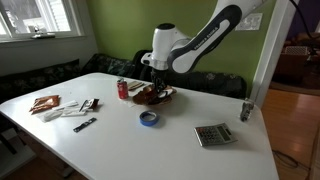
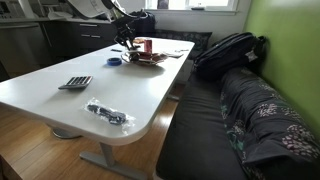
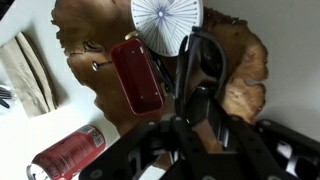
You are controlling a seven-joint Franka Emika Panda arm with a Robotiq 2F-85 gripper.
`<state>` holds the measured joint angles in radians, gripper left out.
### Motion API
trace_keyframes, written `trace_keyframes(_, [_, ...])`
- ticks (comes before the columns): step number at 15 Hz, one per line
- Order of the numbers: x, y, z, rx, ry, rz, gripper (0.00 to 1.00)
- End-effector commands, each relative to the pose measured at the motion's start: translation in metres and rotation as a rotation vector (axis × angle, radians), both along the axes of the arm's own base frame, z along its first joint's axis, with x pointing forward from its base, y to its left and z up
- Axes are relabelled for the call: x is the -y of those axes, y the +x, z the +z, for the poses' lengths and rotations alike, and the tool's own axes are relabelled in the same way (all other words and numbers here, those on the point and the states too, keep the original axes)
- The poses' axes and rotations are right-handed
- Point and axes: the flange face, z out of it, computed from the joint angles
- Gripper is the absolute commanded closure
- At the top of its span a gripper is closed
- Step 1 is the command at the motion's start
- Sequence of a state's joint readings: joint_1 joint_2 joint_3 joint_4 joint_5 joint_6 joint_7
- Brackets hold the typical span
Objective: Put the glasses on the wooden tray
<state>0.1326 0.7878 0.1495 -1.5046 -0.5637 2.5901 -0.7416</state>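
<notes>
The wooden tray [image 3: 246,62] is a reddish-brown, irregular-edged dish; it also shows in both exterior views [image 1: 163,98] [image 2: 146,58]. My gripper [image 3: 200,108] hangs right over it, fingers close together around the dark-framed glasses [image 3: 204,58], whose loop sticks out past the fingertips just above the tray's surface. In the exterior views the gripper [image 1: 155,86] [image 2: 128,43] sits low over the tray and hides the glasses. A red flat case [image 3: 137,75] and a white ribbed disc [image 3: 166,22] lie on the tray.
A red can [image 3: 68,152] [image 1: 123,89] lies beside the tray. A blue tape ring [image 1: 149,118] and a grey calculator [image 1: 213,134] [image 2: 76,82] lie nearer the table's front. Packets and a thin black item [image 1: 84,125] lie at one end. A bench stands along the table.
</notes>
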Motion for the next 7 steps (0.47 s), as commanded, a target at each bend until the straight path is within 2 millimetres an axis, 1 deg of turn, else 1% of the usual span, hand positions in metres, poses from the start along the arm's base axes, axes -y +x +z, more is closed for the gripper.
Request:
trace_keyframes(1, [0.016,-0.010,0.056,0.041,0.172,-0.022,0.38])
trace_keyframes(3, [0.024,-0.021,0.097,0.141,0.261,-0.019,0.24])
trace_keyframes(4, [0.027,-0.027,0.115,0.201,0.302,-0.005,0.16])
trace_keyframes(5, [0.028,-0.035,0.133,0.258,0.340,0.020,0.09])
trace_keyframes(6, [0.019,-0.005,0.111,0.220,0.297,-0.008,0.00])
trace_keyframes(7, [0.022,-0.009,0.125,0.241,0.304,-0.002,0.19])
